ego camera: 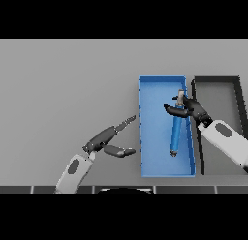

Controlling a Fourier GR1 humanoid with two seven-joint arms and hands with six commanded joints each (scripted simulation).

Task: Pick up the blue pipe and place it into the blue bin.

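Blue pipe, held over blue bin.
The pipe is gripped near its grey upper end by the curled fingers of the right hand, within the bin's outline. A black bin is set just beside it. The left hand is seen open above the grey surface.

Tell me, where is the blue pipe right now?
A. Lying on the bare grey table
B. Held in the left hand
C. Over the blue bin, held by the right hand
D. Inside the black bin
C: the right hand grips the blue pipe near its top end, over the blue bin.
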